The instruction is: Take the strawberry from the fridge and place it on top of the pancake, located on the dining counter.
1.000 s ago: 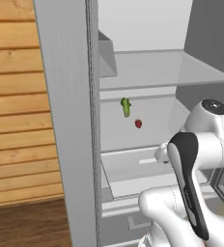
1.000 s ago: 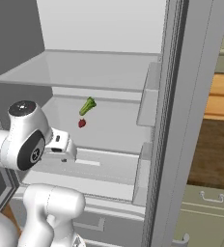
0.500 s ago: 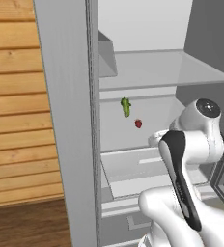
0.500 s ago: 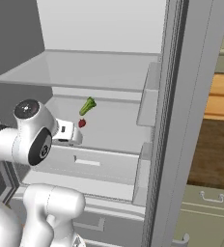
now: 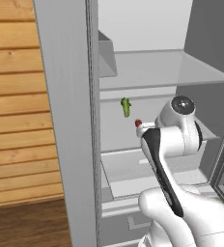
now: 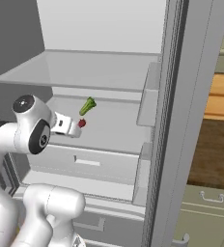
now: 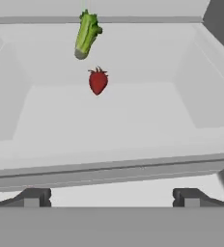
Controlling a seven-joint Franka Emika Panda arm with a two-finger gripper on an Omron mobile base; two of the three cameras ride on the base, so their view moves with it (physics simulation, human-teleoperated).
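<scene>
Words: we can read none.
Numbers: we see none.
Brand names: we find none.
Signs: we spot none.
Fridge [image 6: 104, 72] walls and shelves: plain grey, we see no writing.
Strawberry [image 7: 98, 80], past the claw's tips: plain red, no label.
Green thing [image 7: 87, 34], just behind the strawberry: no sticker we can read.
</scene>
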